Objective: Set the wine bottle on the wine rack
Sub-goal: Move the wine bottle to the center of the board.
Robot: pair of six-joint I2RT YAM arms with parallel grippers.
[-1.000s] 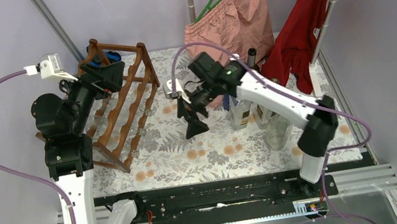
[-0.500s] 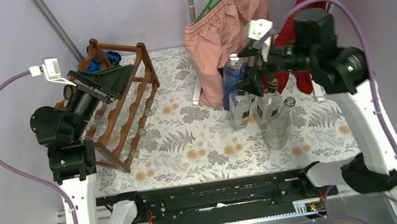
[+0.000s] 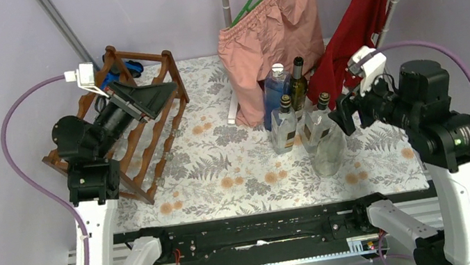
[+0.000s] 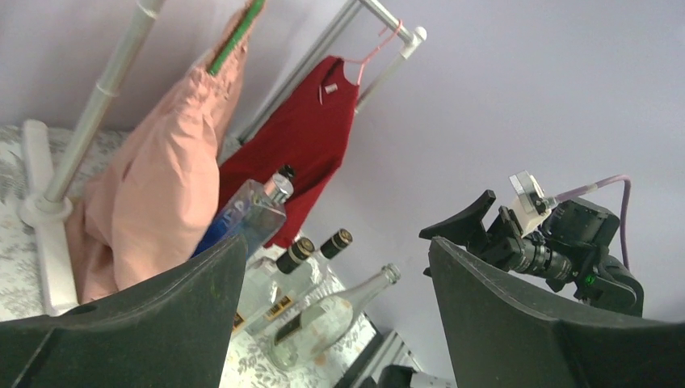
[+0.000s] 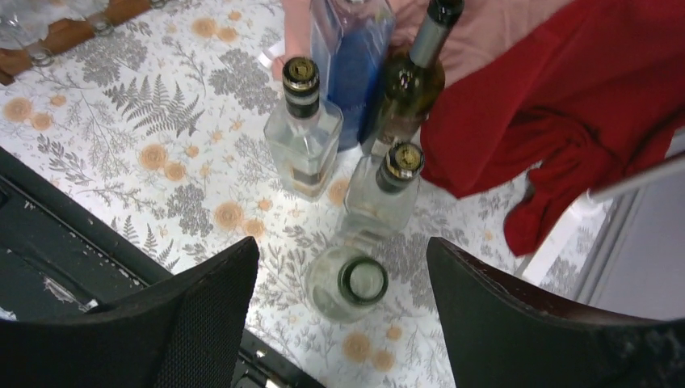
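Bottles crowd the right half of the desk (image 3: 225, 176), which wears a fern-and-flower cloth. The wine bottle (image 3: 297, 79), dark green with a black neck, stands upright at the back of that group. It is just beside a blue bottle (image 3: 275, 92) and right in front of a hanging red garment (image 3: 357, 30). Nearer the arms stand a squarish clear bottle (image 3: 285, 127), its twin (image 3: 319, 127), and a clear open-mouthed bottle (image 3: 328, 154).

The wine rack (image 3: 148, 131), reddish-brown with wavy rails, sits well apart from them at the desk's far left corner. The left arm (image 3: 88, 133) reaches over the rack's upper end. The left jaws are spread wide and hold nothing (from that wrist you look straight between them, across to the bottles).

The right arm (image 3: 430, 114) hangs at the right edge of the cluster. The right jaws are likewise wide apart and empty. They point mostly to the left, with the open-mouthed bottle showing below the gap. A pink garment (image 3: 269, 29) hangs behind the blue bottle.
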